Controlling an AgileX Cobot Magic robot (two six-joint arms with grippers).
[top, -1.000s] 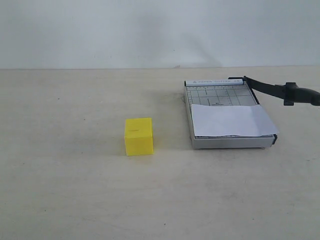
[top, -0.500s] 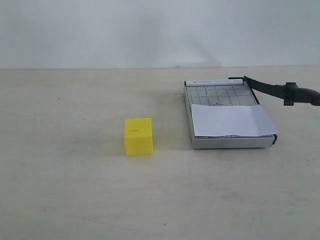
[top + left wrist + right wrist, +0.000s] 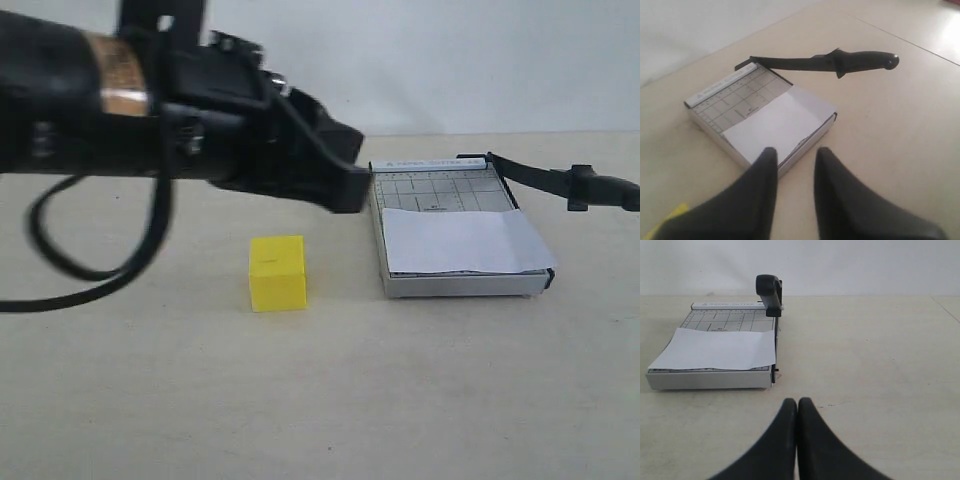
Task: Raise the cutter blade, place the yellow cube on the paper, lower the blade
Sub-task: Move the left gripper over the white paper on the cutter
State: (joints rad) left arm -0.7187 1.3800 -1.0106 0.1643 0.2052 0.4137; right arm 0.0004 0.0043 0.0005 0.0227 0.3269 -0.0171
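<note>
The yellow cube [image 3: 277, 272] rests on the table, left of the grey cutter base [image 3: 432, 190]. The white paper [image 3: 462, 242] lies on the near half of the base. The cutter blade [image 3: 570, 182] stands lifted off the base, its handle pointing right. My left arm [image 3: 250, 130] reaches in from the left, above and in front of the cube. The left gripper [image 3: 795, 156] is open and empty, facing the paper [image 3: 774, 122] and the blade [image 3: 840, 61]; a sliver of the cube [image 3: 664, 221] shows beside it. My right gripper [image 3: 797, 403] is shut and empty, short of the base [image 3: 710, 379].
A black cable [image 3: 70, 260] loops down from the left arm toward the table, left of the cube. A white wall [image 3: 480, 60] backs the beige table [image 3: 400, 400].
The left arm has swung into the exterior view from the left, where no arm showed before. The cube, paper and raised blade have not moved.
</note>
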